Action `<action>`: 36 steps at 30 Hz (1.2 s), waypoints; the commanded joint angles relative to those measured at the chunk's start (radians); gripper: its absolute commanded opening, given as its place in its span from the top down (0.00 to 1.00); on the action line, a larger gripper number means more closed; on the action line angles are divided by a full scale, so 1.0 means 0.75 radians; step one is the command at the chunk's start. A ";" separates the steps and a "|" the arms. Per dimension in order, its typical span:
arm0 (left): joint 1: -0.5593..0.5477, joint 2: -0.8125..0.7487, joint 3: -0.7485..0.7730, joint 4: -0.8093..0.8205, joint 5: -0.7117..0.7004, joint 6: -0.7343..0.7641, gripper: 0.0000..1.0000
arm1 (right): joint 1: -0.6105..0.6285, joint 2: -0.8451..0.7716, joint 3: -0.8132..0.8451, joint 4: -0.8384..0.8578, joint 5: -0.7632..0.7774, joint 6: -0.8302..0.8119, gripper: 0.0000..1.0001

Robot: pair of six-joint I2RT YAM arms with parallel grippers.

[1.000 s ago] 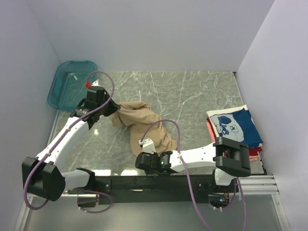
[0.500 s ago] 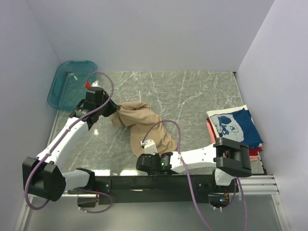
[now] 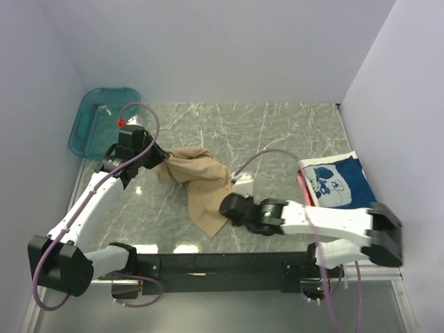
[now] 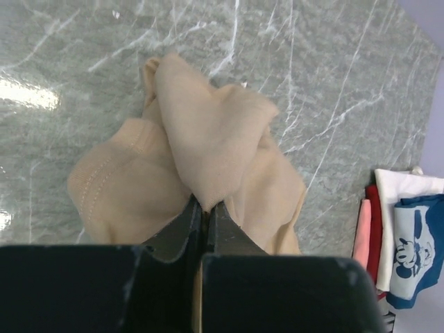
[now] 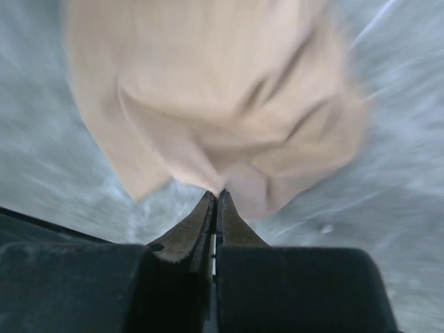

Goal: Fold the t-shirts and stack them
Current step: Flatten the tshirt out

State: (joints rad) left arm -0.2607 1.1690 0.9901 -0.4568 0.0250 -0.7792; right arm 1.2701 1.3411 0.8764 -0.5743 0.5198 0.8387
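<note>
Arms converge on the tan shirt, crumpled on the tabletop: the left arm stretches far forward with the left pincer clamped on the shirt's left end, while the right arm reaches leftward, the right pincer pinching the near corner.

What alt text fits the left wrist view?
Left gripper, jaws shut, pinches a bunched tan t-shirt over a grey marbled table. At the right edge sits a stack of folded shirts, a navy one with white print on top.
</note>
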 commanded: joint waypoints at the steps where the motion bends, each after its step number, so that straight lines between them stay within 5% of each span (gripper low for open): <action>1: 0.018 -0.082 0.118 -0.025 -0.027 0.047 0.99 | -0.081 -0.245 0.089 -0.171 0.158 -0.040 1.00; 17: 0.037 -0.438 0.531 -0.248 -0.084 -0.025 1.00 | -0.233 -0.794 0.768 -0.453 0.448 -0.296 1.00; 23: 0.035 -0.452 0.576 -0.195 -0.080 -0.090 1.00 | -0.231 -0.817 0.885 -0.198 0.573 -0.582 1.00; 26: 0.037 -0.393 0.545 -0.095 -0.101 -0.117 0.99 | -0.258 -0.792 0.818 0.106 0.667 -0.841 1.00; 28: 0.037 -0.344 0.531 0.009 -0.083 -0.131 1.00 | -0.381 -0.729 0.834 0.236 0.572 -0.924 1.00; 36: 0.104 0.079 0.643 0.279 0.020 -0.139 0.99 | -1.118 -0.290 1.032 0.262 -0.391 -0.714 1.00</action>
State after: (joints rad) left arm -0.2184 1.1488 1.4101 -0.4080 -0.0116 -0.8635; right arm 0.5571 1.0061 1.5978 -0.4576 0.5613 0.2638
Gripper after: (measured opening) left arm 0.038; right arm 0.016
